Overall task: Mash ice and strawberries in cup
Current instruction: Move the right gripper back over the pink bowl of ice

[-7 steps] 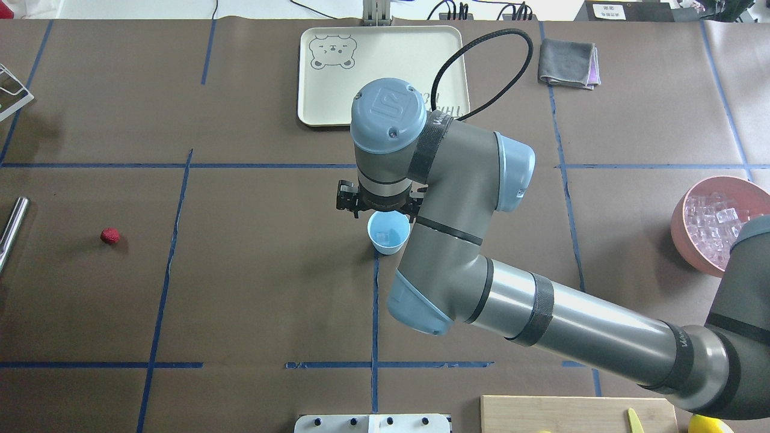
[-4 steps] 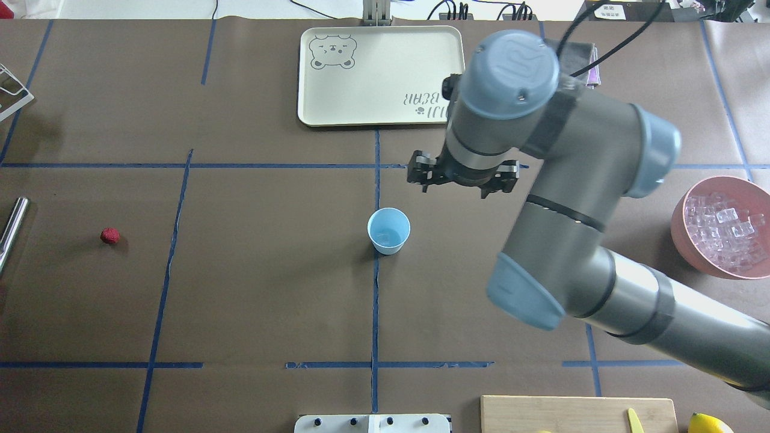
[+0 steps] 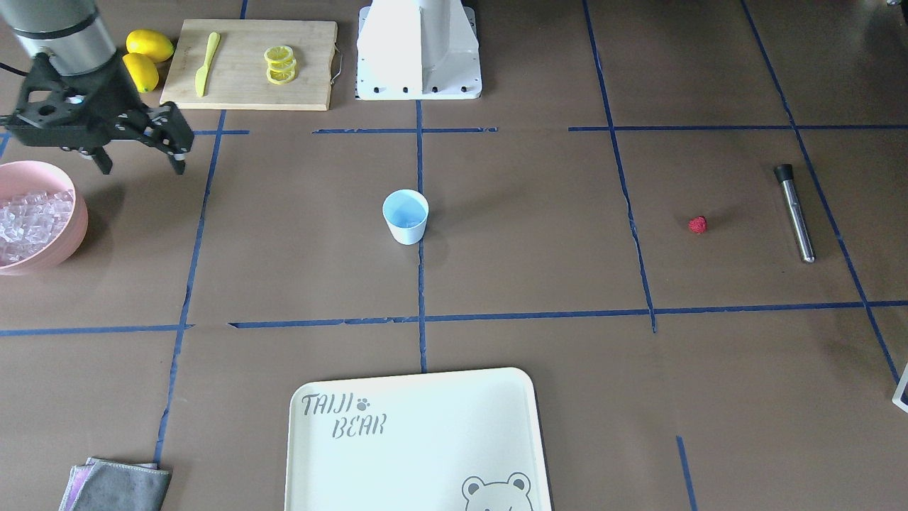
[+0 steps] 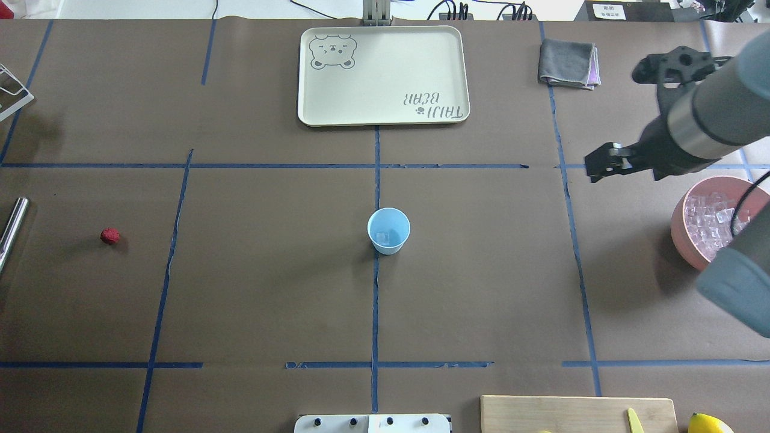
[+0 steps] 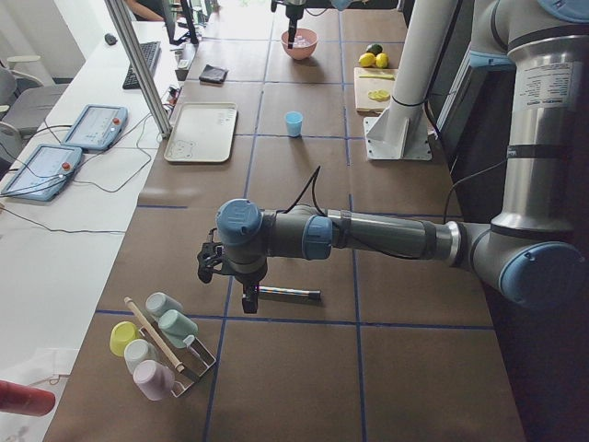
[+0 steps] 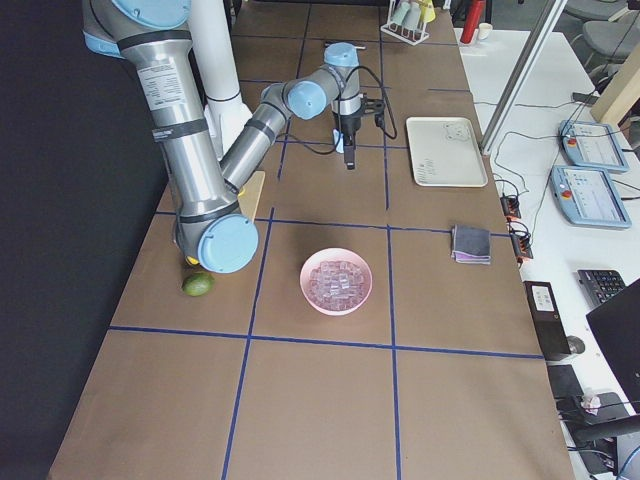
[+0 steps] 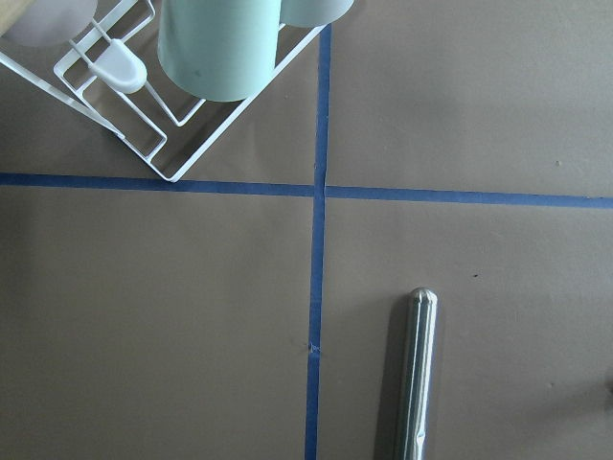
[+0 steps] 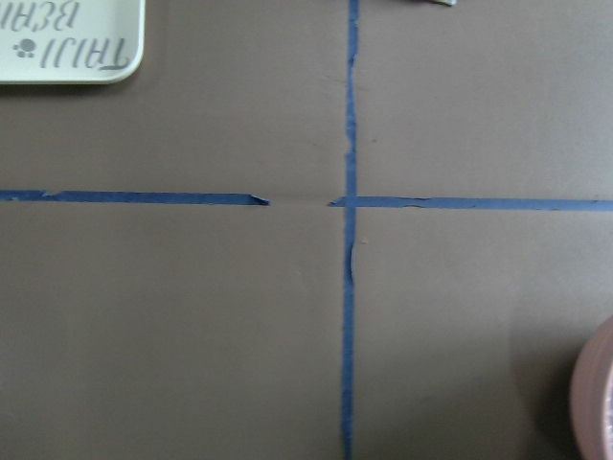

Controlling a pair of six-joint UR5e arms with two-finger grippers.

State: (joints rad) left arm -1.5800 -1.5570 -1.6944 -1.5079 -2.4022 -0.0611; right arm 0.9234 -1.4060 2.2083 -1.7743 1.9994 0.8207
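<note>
Right end effector [image 3: 142,167] is held wide and empty, up off the table [image 3: 532,270], fingers pointing down. Just beside and below it, on its outer side, a pink bowl [image 3: 79,213] is seen, filled with ice [image 3: 28,213]. The cup [image 3: 406,216] is stood upright well apart from this end effector, toward the table middle; something pale, probably one cube, is made out at its bottom in the overhead view. The strawberry [image 3: 698,225] is lying loose far off, at the opposite end, with a metal rod [image 3: 794,213] just past it. Left end effector [image 5: 244,281] is hung over that rod; it is held wide.

Handling, as judged:
- The ice is expected to be hard, light and slippery. A top cube is best pinched across two flat opposite faces, squarely, or it may be squirted out.
- The strawberry is taken to be soft, bumpy and very light. It is best held across its middle with little force, so it is not crushed before the cup.
- The cup is likely thin and light and easily tipped, so drops should be made from straight above the rim.
- The rod is stiff and smooth and may roll. It is best taken near the black-capped end.
</note>
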